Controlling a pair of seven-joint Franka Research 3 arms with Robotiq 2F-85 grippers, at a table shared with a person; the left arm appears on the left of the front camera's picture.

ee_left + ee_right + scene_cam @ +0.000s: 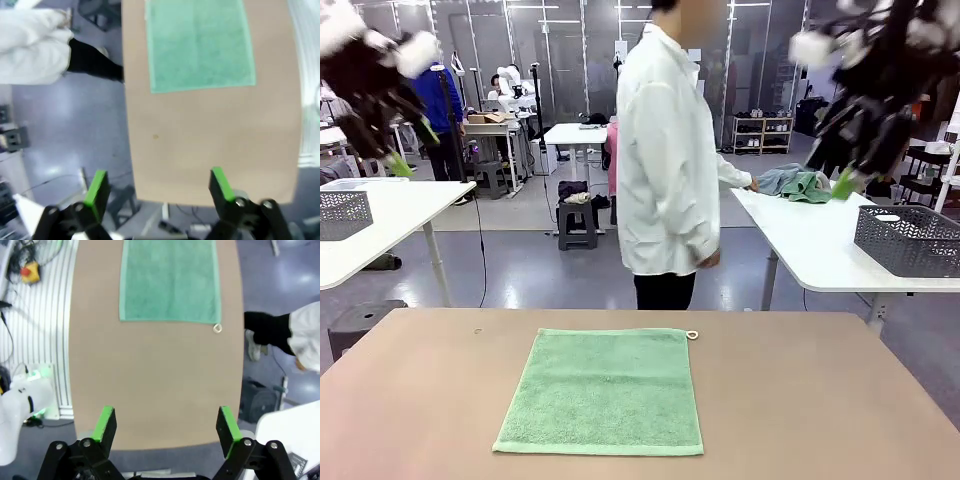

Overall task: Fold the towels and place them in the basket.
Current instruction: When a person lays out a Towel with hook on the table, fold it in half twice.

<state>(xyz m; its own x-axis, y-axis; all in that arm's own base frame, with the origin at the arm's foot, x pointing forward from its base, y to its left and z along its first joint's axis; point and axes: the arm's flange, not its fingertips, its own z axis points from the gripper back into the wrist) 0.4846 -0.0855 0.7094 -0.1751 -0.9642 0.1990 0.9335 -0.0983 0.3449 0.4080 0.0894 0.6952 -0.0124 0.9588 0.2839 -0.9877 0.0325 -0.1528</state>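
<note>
1. Left hand (159,182) hangs high above the worktop (210,140), jaws fully apart and empty. The right hand (165,422) is the same, wide open with nothing in it.
2. Mint green towel (600,390) lies flat and unfolded, midway between the worktop's side edges and nearer its far edge, with its loop (692,334) at the far right corner. It is probably spread this way so each hand can take a corner.
3. Dark grey basket (910,240) sits on a second worktop (820,250) to the right, where the person (665,160) reaches for a cloth pile (795,183) — likely more towels.
</note>
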